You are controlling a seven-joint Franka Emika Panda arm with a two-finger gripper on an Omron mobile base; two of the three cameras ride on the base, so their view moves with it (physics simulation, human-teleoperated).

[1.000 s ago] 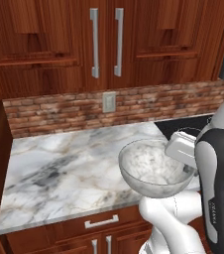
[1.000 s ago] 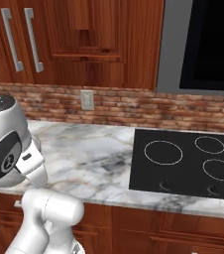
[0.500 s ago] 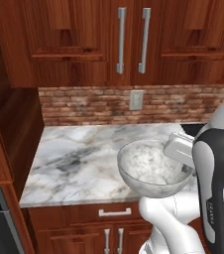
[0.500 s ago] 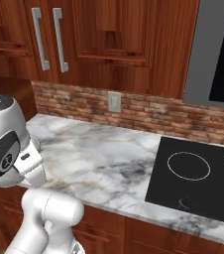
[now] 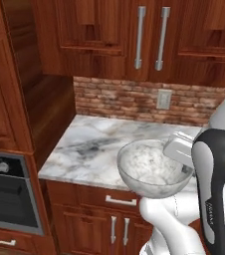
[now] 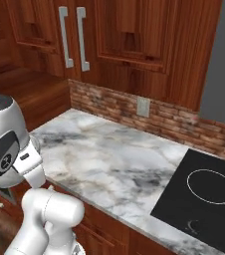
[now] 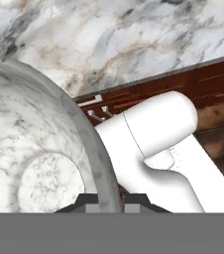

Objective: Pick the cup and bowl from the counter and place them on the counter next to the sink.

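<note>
Your tool (image 7: pixel 111 201) is pinched on the rim of the glassy bowl (image 5: pixel 152 168), one finger inside the wall and one outside. The bowl hangs up in the air in front of the tool, above the front edge of the marble surface (image 5: pixel 97 144), and it touches nothing else. Since a second ago the whole picture has slid sideways: the black cooktop (image 6: pixel 204 196) sits farther off to one side and a wall oven (image 5: pixel 7 191) has come into sight. That means your base is driving along, carrying the bowl. You are probably on the way to the sink. Keep the bowl level.
</note>
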